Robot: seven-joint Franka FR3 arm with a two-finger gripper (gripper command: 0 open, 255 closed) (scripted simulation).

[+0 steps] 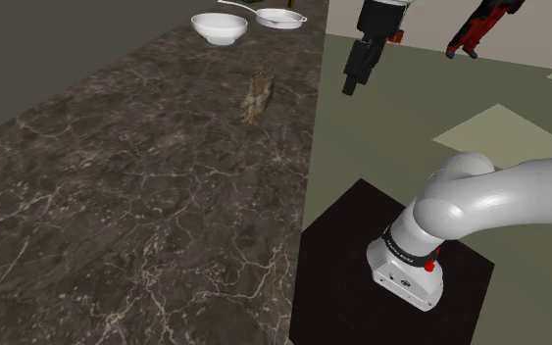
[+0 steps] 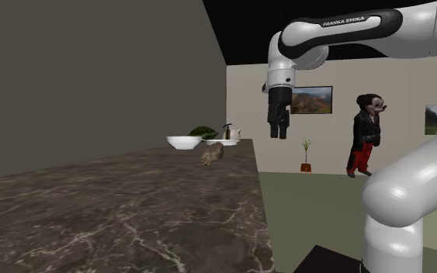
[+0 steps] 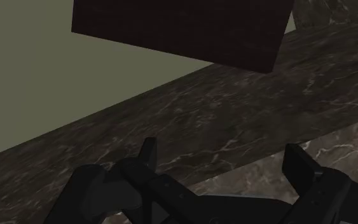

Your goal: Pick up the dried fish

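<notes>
I get dim, flat light on every feed; the dark bench [image 1: 117, 216] barely glints, the white arm [image 1: 489, 201] carries soft highlights, and my wrist feed is dimmest.

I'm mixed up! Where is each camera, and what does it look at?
Shoulder view: beside the stand, looking down over the marbled counter; arm and end effector show.
Second exterior view: low by the counter, looking along it; arm and end effector show.
Wrist view: on the wrist, facing counter edge and stand; open fingers show.
Shared: both exterior views show the dried fish.
</notes>
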